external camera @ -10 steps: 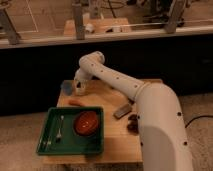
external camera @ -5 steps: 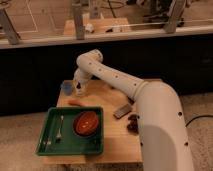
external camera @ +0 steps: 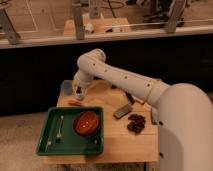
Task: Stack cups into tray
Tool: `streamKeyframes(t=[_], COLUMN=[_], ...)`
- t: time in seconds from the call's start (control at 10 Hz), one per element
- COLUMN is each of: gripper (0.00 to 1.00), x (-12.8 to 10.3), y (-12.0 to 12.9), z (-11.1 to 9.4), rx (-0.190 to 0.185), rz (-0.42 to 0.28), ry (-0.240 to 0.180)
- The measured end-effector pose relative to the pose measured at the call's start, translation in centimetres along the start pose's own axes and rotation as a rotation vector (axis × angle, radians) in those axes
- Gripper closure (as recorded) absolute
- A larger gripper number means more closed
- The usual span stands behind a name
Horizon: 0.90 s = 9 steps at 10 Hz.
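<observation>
Here, a wooden worktop (external camera: 125,142) stood before a dark wall.
The green tray (external camera: 50,146) held an orange-red bowl (external camera: 86,123); the end effector (external camera: 78,93), grip state unclear, hovered beside a blue cup (external camera: 66,87) behind the tray.

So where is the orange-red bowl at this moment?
The orange-red bowl sits inside the green tray, in its right half, beside a fork. The gripper is farther back, over the table's far left corner near a blue cup.
</observation>
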Motion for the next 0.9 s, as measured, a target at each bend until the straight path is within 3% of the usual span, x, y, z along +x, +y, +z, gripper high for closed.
streamKeyframes(t=[0.2,0.6,0.9], gripper=[1.00,1.00,1.00], x=[-2.7,-3.1,-6.2], y=[-1.3,-1.4,-4.0], z=[-1.6,-1.9,-0.7], rx=[0.010,0.009,0.023], rz=[-0.097,-0.125,-0.283], ry=[-0.028,-0.032,-0.058])
